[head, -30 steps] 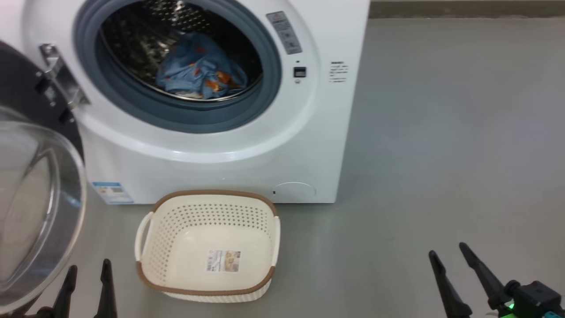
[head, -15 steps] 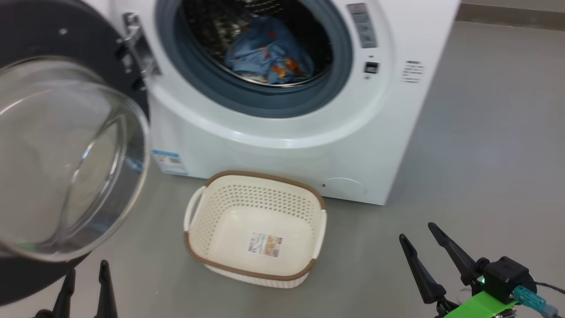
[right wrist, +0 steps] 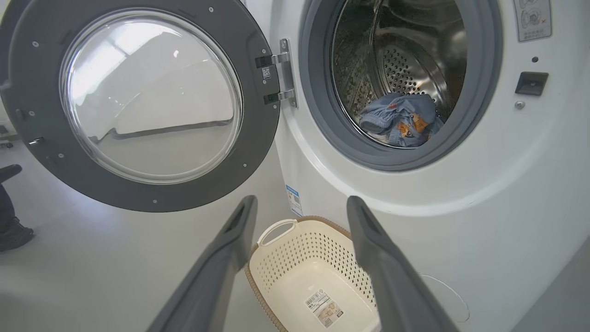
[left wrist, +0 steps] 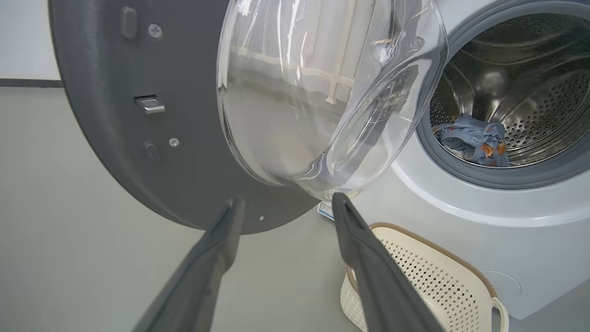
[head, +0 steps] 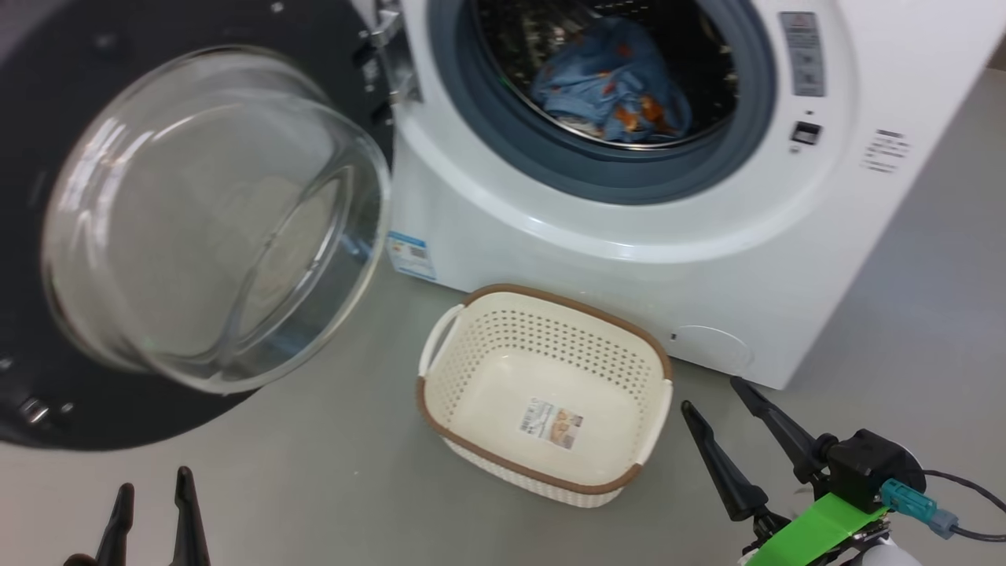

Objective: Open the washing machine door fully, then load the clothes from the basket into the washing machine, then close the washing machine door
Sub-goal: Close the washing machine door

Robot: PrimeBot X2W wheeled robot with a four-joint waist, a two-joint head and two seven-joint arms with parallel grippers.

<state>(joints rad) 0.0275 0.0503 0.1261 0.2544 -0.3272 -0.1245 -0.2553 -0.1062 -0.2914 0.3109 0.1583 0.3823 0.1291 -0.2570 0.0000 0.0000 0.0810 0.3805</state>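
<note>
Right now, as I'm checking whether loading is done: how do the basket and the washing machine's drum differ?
The basket is empty; the drum holds the clothes. The basket is cream plastic with a brown rim; the drum is shiny steel ringed by a grey-blue gasket. The basket opens upward on the floor; the drum opens sideways. Both have perforated walls.

The door (right wrist: 34, 92) stands wide open. Blue clothes (right wrist: 401, 121) lie inside the washing machine (right wrist: 507, 161); the basket (right wrist: 302, 258) sits just below.
</note>
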